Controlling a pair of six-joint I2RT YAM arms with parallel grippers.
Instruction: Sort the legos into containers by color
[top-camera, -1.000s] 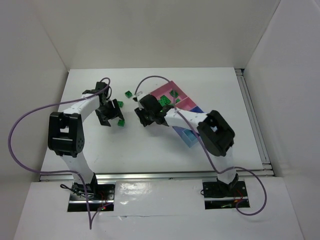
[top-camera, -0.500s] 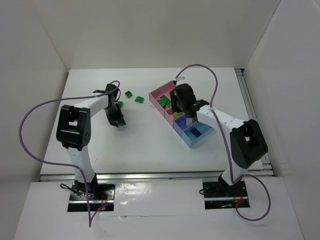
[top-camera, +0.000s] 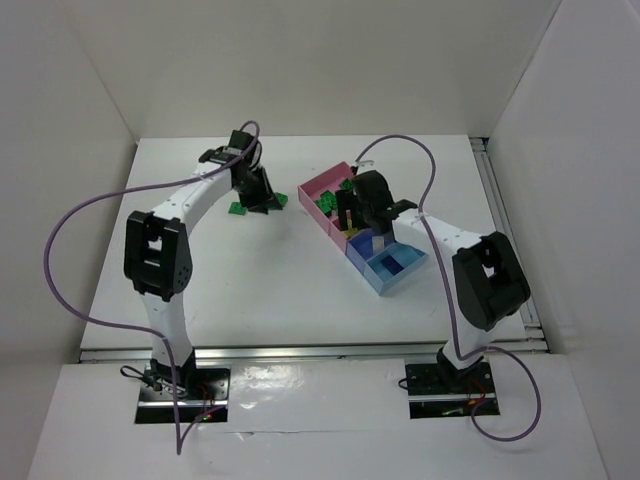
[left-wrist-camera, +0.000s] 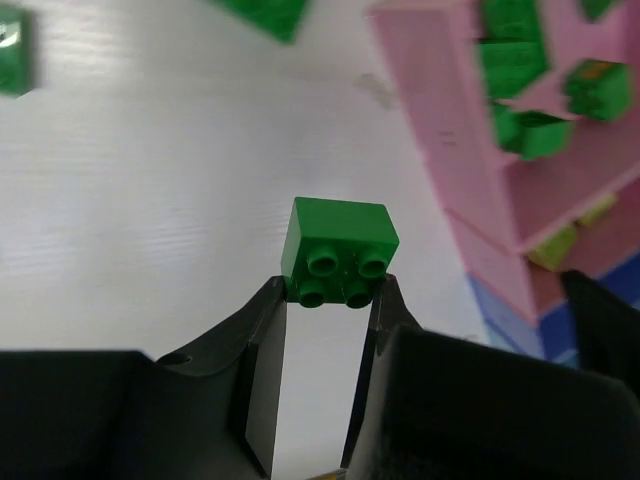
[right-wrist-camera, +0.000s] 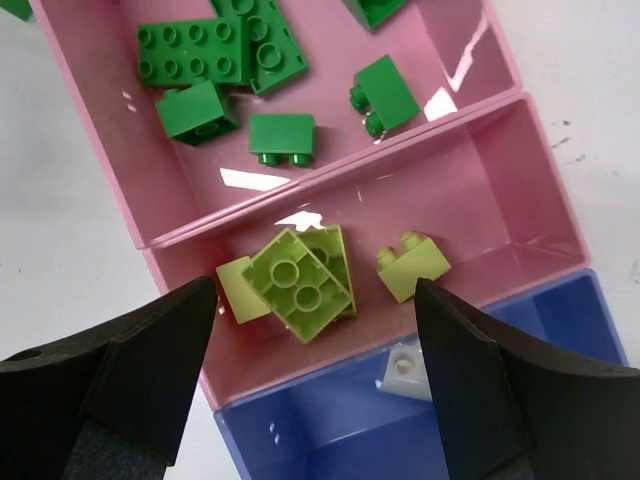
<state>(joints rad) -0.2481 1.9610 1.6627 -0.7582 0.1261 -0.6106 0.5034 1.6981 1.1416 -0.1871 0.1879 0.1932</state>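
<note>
My left gripper (left-wrist-camera: 330, 288) is shut on a dark green lego (left-wrist-camera: 338, 248), studs facing the camera, held above the white table left of the containers. In the top view this gripper (top-camera: 265, 198) hangs near the far pink bin (top-camera: 318, 187). My right gripper (right-wrist-camera: 315, 300) stands open with nothing between its fingers, over the second pink bin (right-wrist-camera: 500, 200). That bin holds lime legos (right-wrist-camera: 300, 285). The first pink bin (right-wrist-camera: 100, 130) holds several dark green legos (right-wrist-camera: 190, 50). A cream-white lego (right-wrist-camera: 405, 372) lies in the blue bin (right-wrist-camera: 330, 430).
Loose dark green legos lie on the table (top-camera: 238, 208) (top-camera: 283, 200), also seen in the left wrist view (left-wrist-camera: 10, 65) (left-wrist-camera: 265, 12). The light blue bin (top-camera: 398, 270) ends the row nearest me. White walls enclose the table on three sides.
My left gripper shut on a dark green lego and carried it toward the far side and the bins. My right arm swung over the bins and its gripper opened above the second pink bin.
</note>
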